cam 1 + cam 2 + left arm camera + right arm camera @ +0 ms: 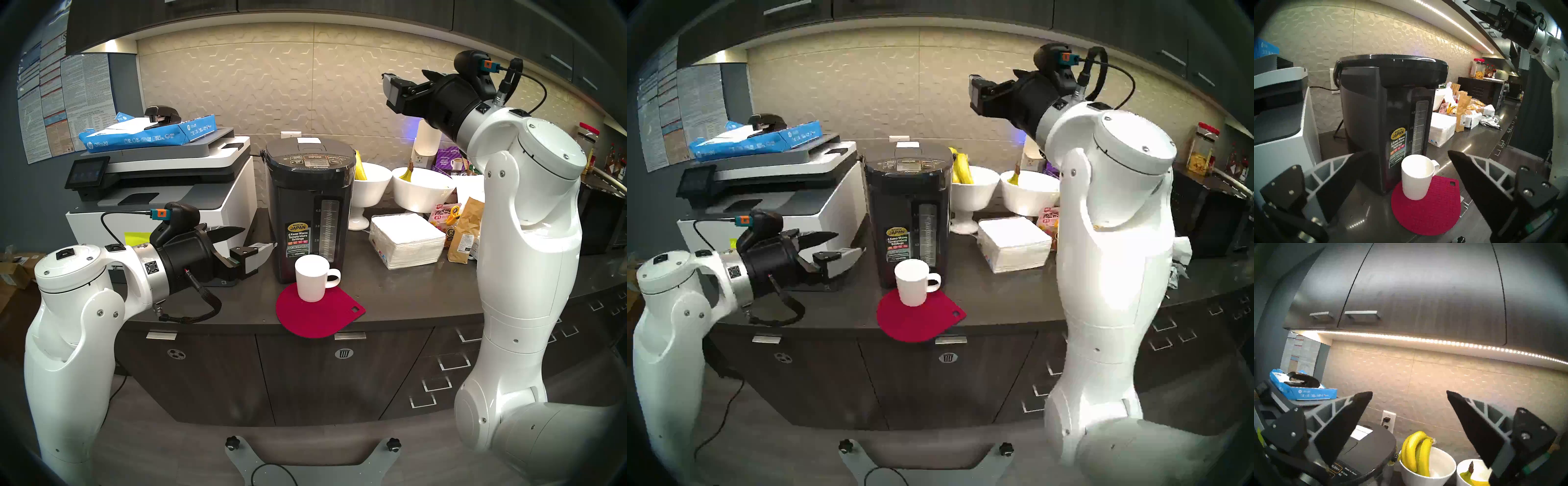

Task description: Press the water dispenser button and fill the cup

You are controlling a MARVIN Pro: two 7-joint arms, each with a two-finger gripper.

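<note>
Dark grey-black and tall, the hot-water dispenser pot (307, 210) with its clear level gauge and yellow "Made in Japan" sticker stands on the dark countertop (390, 298), between the white-and-grey printer (163, 190) and two large white bowls holding bananas (369, 183). Its wide flat DISPENSE button (315, 157) sits on the top panel, untouched. Just in front of the pot, the plain white ceramic mug (311, 278) rests upright on a round red silicone mat (319, 315), handle pointing right; in the left wrist view its inside looks empty. The left gripper (259, 239) hovers beside the pot's left flank, fingers spread, holding nothing. The right gripper (390, 90) is raised high above the bowls, well clear of the panel, its fingers likewise spread wide and empty.
</note>
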